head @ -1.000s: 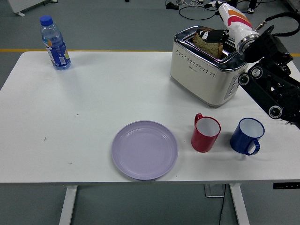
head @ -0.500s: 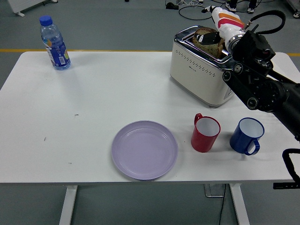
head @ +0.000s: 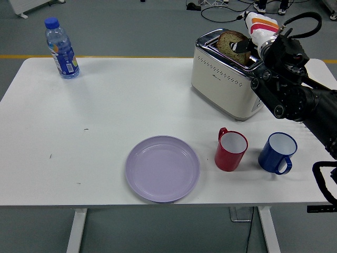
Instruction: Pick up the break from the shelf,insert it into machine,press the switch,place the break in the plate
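Worktop (head: 105,121): white, its near edge runs along the bottom of your view.
Plate (head: 162,168): lilac, nearest you, close to the near edge and a little left of the mugs; nothing lies in it, so you can judge the last step not yet done.
Red mug (head: 230,150): upright, just right of the plate, between plate and toaster.
Blue mug (head: 277,153): upright, just beside the red mug on its right.
Right arm (head: 295,95): comes in from your right edge and passes above the blue mug toward the toaster top.
Toaster (head: 226,79): cream and chrome, at the far right of the worktop, beyond the mugs.
Bread slice (head: 231,45): brown, standing on edge in the toaster's slot, its upper part above the rim, its long axis along the slot.
Right hand (head: 246,43): at the slice's right end; dark fingers (head: 239,46) appear pinched on the slice.
Key relation: the slice lies directly left of the fingers and touching them; the plate lies down-left and nearer you, so your carry would pass near the red mug.
Hard to make out: the fingers are small and dark against the crust; the toaster's switch side is hidden behind the arm.
Water bottle (head: 61,48): far left corner, upright, well apart from everything.
Left hand: not in your view.
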Action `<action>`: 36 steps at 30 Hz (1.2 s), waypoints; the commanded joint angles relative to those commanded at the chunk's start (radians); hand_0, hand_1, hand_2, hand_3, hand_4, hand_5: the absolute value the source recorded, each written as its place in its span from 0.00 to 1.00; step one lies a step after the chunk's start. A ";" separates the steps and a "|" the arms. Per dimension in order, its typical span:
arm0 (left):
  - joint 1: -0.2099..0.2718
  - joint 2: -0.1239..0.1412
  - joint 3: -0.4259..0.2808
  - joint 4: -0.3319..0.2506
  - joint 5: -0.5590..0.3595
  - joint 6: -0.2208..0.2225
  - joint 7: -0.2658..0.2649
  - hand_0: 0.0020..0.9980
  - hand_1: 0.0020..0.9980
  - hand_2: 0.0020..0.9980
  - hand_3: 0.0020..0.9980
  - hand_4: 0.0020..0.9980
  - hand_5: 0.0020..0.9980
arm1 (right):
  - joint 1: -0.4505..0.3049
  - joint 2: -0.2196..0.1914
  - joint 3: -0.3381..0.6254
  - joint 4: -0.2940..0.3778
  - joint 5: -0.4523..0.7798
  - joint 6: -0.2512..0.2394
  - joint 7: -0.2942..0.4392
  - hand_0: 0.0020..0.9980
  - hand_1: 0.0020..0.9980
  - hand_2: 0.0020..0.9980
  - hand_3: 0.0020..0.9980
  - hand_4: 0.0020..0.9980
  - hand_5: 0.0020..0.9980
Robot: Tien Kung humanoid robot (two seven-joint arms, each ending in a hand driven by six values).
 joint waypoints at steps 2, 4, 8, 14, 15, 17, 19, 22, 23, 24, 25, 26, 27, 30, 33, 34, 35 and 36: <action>0.000 0.001 -0.001 0.000 0.005 0.000 0.001 0.63 0.45 0.43 0.51 0.27 0.80 | 0.006 0.000 -0.004 -0.020 0.017 0.002 0.000 0.83 0.75 0.78 0.80 0.79 0.24; 0.001 0.001 -0.002 0.000 0.008 0.001 0.002 0.62 0.45 0.43 0.51 0.27 0.79 | 0.010 0.000 -0.010 -0.032 0.033 0.004 0.000 0.77 0.71 0.72 0.78 0.79 0.23; 0.003 0.001 -0.005 0.000 0.016 0.001 0.004 0.62 0.45 0.43 0.51 0.27 0.79 | 0.016 0.000 -0.021 -0.049 0.066 0.011 -0.001 0.77 0.71 0.72 0.78 0.79 0.23; 0.004 0.001 -0.009 0.000 0.027 0.000 0.006 0.62 0.45 0.43 0.51 0.27 0.79 | 0.017 0.000 -0.027 -0.048 0.083 0.022 -0.001 0.72 0.68 0.69 0.76 0.78 0.20; 0.004 0.001 -0.009 0.000 0.028 0.000 0.006 0.62 0.45 0.43 0.51 0.27 0.79 | 0.017 0.000 -0.028 -0.048 0.085 0.023 -0.001 0.66 0.65 0.65 0.74 0.77 0.20; 0.003 0.002 -0.008 0.000 0.029 0.000 0.005 0.62 0.45 0.43 0.51 0.27 0.79 | 0.016 0.000 -0.032 -0.052 0.093 0.028 -0.001 0.66 0.65 0.65 0.74 0.77 0.20; 0.003 0.002 -0.009 0.000 0.030 0.000 0.005 0.62 0.45 0.43 0.51 0.27 0.79 | 0.016 0.000 -0.033 -0.054 0.096 0.029 -0.001 0.66 0.65 0.65 0.74 0.77 0.20; 0.002 0.003 -0.010 0.000 0.030 0.001 0.004 0.62 0.44 0.42 0.51 0.27 0.79 | 0.017 0.000 -0.036 -0.058 0.104 0.030 0.002 0.54 0.58 0.59 0.69 0.77 0.19; 0.001 0.003 -0.010 0.000 0.030 0.001 0.004 0.62 0.44 0.42 0.51 0.27 0.79 | 0.017 0.000 -0.037 -0.059 0.105 0.030 0.003 0.54 0.58 0.59 0.69 0.77 0.19; 0.001 0.003 -0.010 0.000 0.030 0.001 0.003 0.62 0.44 0.42 0.51 0.27 0.79 | 0.018 0.000 -0.039 -0.059 0.107 0.029 0.004 0.54 0.58 0.59 0.69 0.77 0.19; 0.000 0.004 -0.011 0.000 0.030 0.001 0.003 0.62 0.44 0.42 0.51 0.27 0.79 | 0.018 0.000 -0.042 -0.057 0.109 0.029 0.007 0.54 0.58 0.59 0.69 0.77 0.19; 0.000 0.004 -0.012 0.000 0.030 0.002 0.003 0.62 0.44 0.42 0.51 0.27 0.79 | 0.019 0.000 -0.046 -0.056 0.111 0.030 0.008 0.54 0.58 0.59 0.69 0.77 0.19; 0.000 0.004 -0.013 0.000 0.031 0.002 0.003 0.62 0.44 0.42 0.51 0.27 0.79 | 0.019 0.000 -0.048 -0.056 0.112 0.030 0.009 0.39 0.49 0.51 0.62 0.75 0.18; -0.001 0.004 -0.014 0.000 0.032 0.003 0.003 0.62 0.44 0.42 0.51 0.27 0.79 | 0.021 0.000 -0.050 -0.056 0.111 0.038 0.014 0.39 0.49 0.51 0.62 0.75 0.18; -0.002 0.004 -0.013 0.000 0.032 0.003 0.003 0.62 0.44 0.42 0.51 0.27 0.79 | 0.021 0.000 -0.054 -0.055 0.114 0.043 0.016 0.34 0.45 0.48 0.58 0.74 0.18; -0.002 0.004 -0.012 0.000 0.032 0.003 0.003 0.62 0.44 0.42 0.51 0.27 0.79 | 0.021 0.000 -0.056 -0.055 0.116 0.044 0.017 0.34 0.45 0.48 0.58 0.74 0.18; -0.002 0.004 -0.012 0.000 0.032 0.003 0.003 0.62 0.44 0.42 0.51 0.27 0.79 | 0.021 0.000 -0.058 -0.055 0.118 0.046 0.019 0.34 0.45 0.48 0.58 0.74 0.18; -0.002 0.004 -0.012 0.000 0.032 0.003 0.003 0.62 0.44 0.42 0.51 0.27 0.79 | 0.021 0.000 -0.060 -0.054 0.120 0.049 0.020 0.34 0.45 0.48 0.58 0.74 0.18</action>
